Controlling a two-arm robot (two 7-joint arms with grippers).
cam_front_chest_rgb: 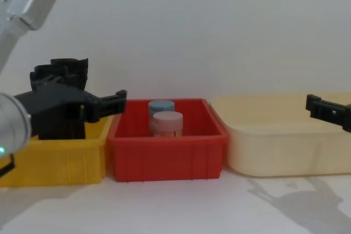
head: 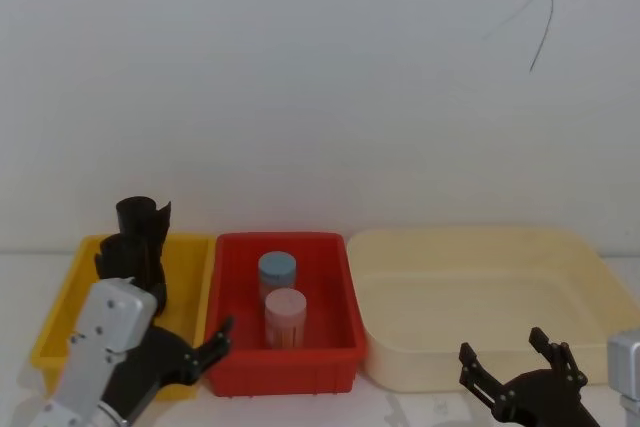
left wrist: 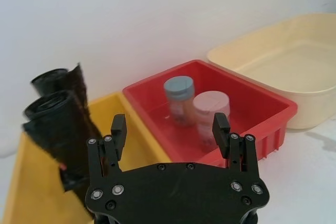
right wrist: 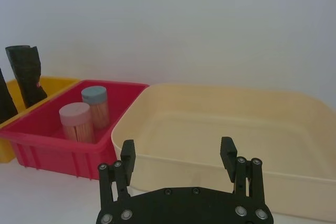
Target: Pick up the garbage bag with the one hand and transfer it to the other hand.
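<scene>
The garbage bag is a chunky matte black roll standing upright in the yellow bin at the left. Just behind it stands a slimmer black roll with a flared top. My left gripper hovers at the yellow bin's near right corner, open and empty, a short way from the bag. In the chest view the left gripper reaches in front of both rolls. My right gripper is open and empty, low in front of the cream bin.
A red bin between the yellow and cream bins holds two capped jars, one blue-lidded and one pink-lidded. The cream bin has nothing in it. A white wall rises right behind the bins.
</scene>
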